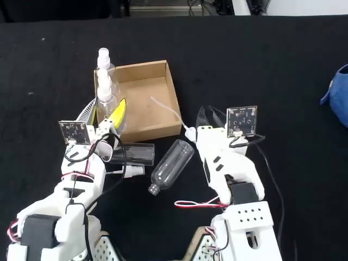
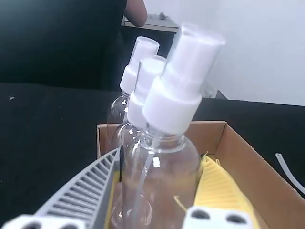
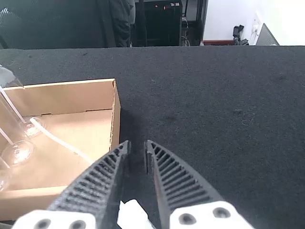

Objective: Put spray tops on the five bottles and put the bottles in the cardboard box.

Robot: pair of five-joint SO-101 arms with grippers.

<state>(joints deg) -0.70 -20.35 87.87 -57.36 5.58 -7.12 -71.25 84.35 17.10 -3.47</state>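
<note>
Clear plastic bottle with a white spray top [image 2: 164, 162] is upright, clamped in the left gripper [image 1: 107, 107] between the grey ribbed finger [image 2: 90, 186] and the yellow finger [image 2: 219, 186]. It is low inside the open brown cardboard box [image 1: 149, 132], against the box wall on the grey finger's side. Two more clear bottles with white spray tops [image 2: 138, 57] stand in a row just beyond the held one, along the same wall. A loose white spray top [image 1: 190, 132] sits at the near box corner, under the base of the right gripper [image 3: 136, 145]. Its thin dip tube [image 1: 166, 109] slants over the box floor. Right gripper's jaws are parted by a narrow gap, with nothing between the tips. Between the two arms, a clear topless bottle [image 1: 171, 163] lies on its side on the black table cloth [image 1: 261, 65]. A second lying bottle [image 1: 133, 153] is just behind the left gripper.
</note>
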